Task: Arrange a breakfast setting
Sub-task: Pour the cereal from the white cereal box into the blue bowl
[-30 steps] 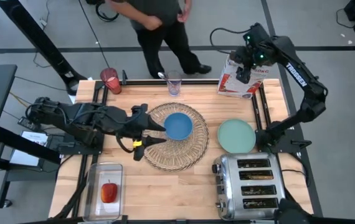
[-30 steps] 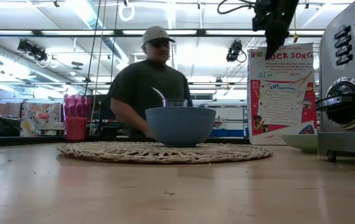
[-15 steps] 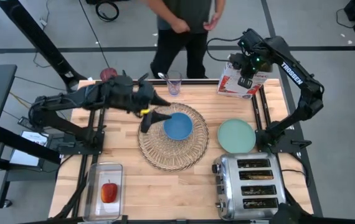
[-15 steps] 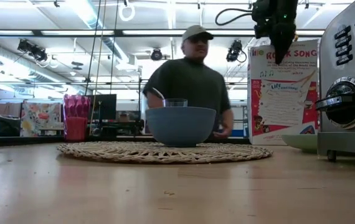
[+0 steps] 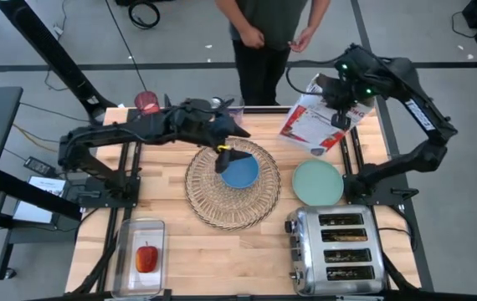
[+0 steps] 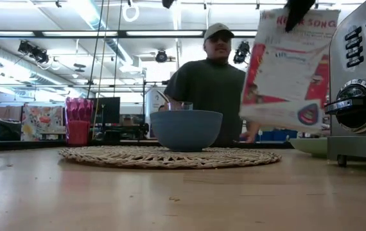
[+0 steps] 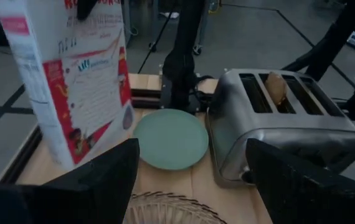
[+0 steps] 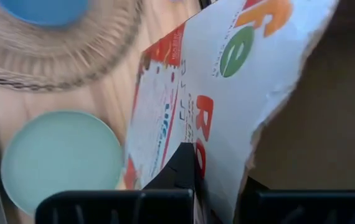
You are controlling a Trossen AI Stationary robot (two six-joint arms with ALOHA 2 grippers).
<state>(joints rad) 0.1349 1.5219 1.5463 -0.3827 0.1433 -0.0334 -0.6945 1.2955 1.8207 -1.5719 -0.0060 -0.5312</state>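
Note:
A small blue bowl (image 5: 240, 170) sits on the round woven placemat (image 5: 232, 186) at the table's middle. My left gripper (image 5: 226, 155) hovers open over the bowl's left rim, touching nothing. The mint-green plate (image 5: 318, 182) lies to the right of the mat. At the far right my right gripper (image 5: 339, 117) is shut on a cereal box (image 5: 314, 117), which hangs tilted above the table (image 6: 286, 64). A toast slice (image 7: 276, 87) stands in a slot of the toaster (image 5: 336, 251). A red apple (image 5: 146, 257) lies in a clear tub at the near left. A red glass (image 5: 146, 102) stands at the far left. My right gripper pinches the cereal box at its top edge (image 8: 210, 163), coming from above. One finger (image 8: 182, 169) lies on the printed face; the other is hidden behind the box wall. The box is lifted clear of the table and hangs tilted, its bottom swung toward the placemat.
A clear glass (image 6: 180, 106) with a utensil in it stands at the far edge behind the bowl. A person (image 6: 216, 83) stands beyond the far edge. The clear tub (image 5: 142, 255) sits at the near-left corner, with bare wood between it and the toaster.
My left gripper has sunk and swung from the placemat's left side toward the far edge and right, ending over the bowl's left rim. My right gripper has shut on the cereal box's top and lifted it clear; the box has tipped toward the mat. The person has walked right.

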